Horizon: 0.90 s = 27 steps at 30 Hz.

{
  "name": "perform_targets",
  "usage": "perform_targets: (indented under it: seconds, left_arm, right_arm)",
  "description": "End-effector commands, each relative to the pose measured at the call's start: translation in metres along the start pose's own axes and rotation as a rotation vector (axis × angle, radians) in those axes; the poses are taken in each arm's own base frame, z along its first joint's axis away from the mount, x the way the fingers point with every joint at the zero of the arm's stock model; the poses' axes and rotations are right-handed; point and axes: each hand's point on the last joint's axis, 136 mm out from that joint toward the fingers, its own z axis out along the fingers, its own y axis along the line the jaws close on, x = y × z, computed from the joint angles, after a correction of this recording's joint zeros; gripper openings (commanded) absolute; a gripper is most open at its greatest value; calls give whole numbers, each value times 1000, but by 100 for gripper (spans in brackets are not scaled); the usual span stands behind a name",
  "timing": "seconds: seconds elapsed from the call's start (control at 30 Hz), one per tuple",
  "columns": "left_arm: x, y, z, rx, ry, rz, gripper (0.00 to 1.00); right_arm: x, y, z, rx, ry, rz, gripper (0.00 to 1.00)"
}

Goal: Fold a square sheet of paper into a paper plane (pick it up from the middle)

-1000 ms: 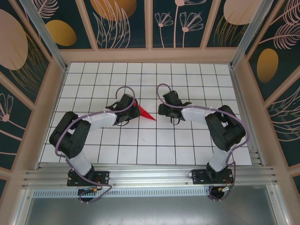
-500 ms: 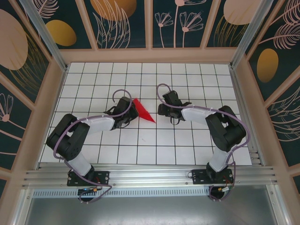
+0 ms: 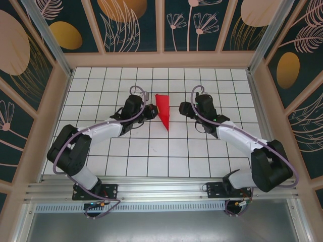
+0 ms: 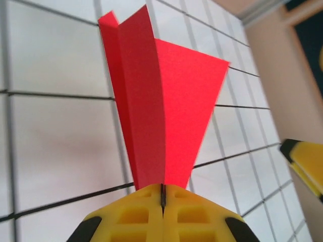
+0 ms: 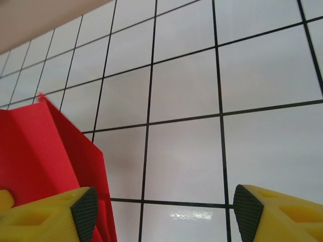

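Observation:
The square sheet of paper is folded into a narrow red dart, the paper plane (image 3: 163, 110), with its point toward the near side. My left gripper (image 3: 150, 112) is shut on the dart's left edge. In the left wrist view the creased red paper plane (image 4: 161, 111) rises straight out of the closed left gripper (image 4: 162, 190), lifted over the tiles. My right gripper (image 3: 184, 108) stands just right of the dart, open. In the right wrist view the right gripper (image 5: 164, 212) has bare tile between its fingers, and the red paper plane (image 5: 45, 151) sits beside its left finger (image 5: 83, 209).
The white grid table (image 3: 166, 161) is walled by a wooden frame (image 3: 161, 59) at the back and on both sides. A metal rail (image 3: 161, 189) runs along the near edge. One yellow finger of the right gripper (image 4: 305, 161) shows at the left wrist view's right edge.
My left gripper closed on the red paper, carried it farther back and turned its point toward the near side. The right arm swung right and back, and its jaws opened wider.

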Motion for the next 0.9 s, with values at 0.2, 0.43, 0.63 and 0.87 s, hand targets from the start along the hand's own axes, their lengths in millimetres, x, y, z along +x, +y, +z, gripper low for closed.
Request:
perform_targets:
  seconds: [0.2,0.43,0.63,0.87]
  left_arm:
    - [35,-4,48,149,189,18,0]
    - [54,29,62,62,252,-26,0]
    - [59,39,60,37,262,-39,0]
    - [61,45,61,23,268,-49,0]
  right_arm:
    - [36,18,1,-131,132,-16,73]
    - [71,19,16,-57,230,-60,61]
    - [95,24,28,-34,305,-105,49]
    - [109,20,39,10,355,-119,42]
